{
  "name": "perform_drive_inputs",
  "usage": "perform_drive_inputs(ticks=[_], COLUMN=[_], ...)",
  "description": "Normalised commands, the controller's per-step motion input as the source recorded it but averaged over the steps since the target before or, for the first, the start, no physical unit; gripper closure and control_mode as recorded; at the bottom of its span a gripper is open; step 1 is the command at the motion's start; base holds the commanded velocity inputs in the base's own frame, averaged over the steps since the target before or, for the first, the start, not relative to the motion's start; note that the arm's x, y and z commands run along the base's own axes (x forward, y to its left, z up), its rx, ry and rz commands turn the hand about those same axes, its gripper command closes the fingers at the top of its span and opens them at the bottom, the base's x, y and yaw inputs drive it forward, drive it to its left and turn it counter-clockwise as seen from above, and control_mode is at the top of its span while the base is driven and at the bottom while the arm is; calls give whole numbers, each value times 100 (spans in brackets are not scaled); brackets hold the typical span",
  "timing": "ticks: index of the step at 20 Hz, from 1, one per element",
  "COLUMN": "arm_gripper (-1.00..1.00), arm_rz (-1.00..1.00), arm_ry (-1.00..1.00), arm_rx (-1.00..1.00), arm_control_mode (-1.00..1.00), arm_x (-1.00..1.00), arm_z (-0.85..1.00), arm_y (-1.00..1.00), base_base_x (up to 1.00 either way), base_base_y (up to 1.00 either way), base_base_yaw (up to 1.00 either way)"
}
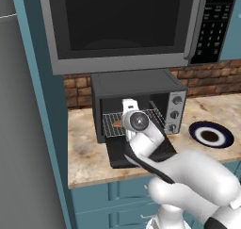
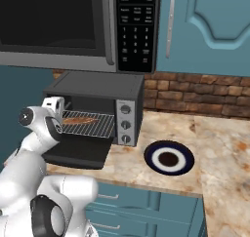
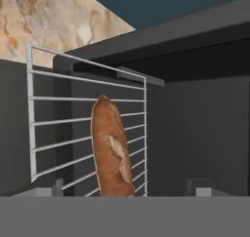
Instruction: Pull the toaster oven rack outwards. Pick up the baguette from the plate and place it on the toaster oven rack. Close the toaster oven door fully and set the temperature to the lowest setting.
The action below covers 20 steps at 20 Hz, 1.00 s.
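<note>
The baguette (image 3: 111,148) is seen lying on the toaster oven rack (image 2: 90,124).

The toaster oven door (image 2: 78,152) is dropped open, the plate (image 2: 169,158) is bare, and the hand's (image 3: 127,189) fingers are kept apart.

Dark grey toaster oven (image 2: 93,85) with a silver knob panel (image 2: 126,122). Thin silver-grey wires on the rack (image 3: 73,128), grid look. Orange-brown baguette (image 3: 111,148) with a paler slash on the crust. Dark door (image 2: 75,153), nearly black. Plate (image 2: 169,158) ringed dark blue and white around a dark centre. Beige marbled counter (image 2: 215,148) with rusty blotches, teal cabinets (image 2: 210,26), reddish-brown brick wall (image 2: 195,97), black-and-silver microwave (image 2: 73,26).
</note>
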Motion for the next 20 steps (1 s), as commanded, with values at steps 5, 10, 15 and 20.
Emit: perform_drive_inputs(ticks=[5,10,15,20], arm_gripper=[-100,-100,-100,-100], arm_rz=[-6,-22,-42,-66], arm_ry=[1,1,8,28], arm_rx=[0,24,45,35], arm_control_mode=[-100,-100,-100,-100], arm_x=[-38,-31,-27,-5], arm_z=[42,44,2,0], arm_y=[-4,-2,-1,-24], base_base_x=[0,0,0,0], base_base_y=[0,0,0,0], base_base_yaw=[0,0,0,0])
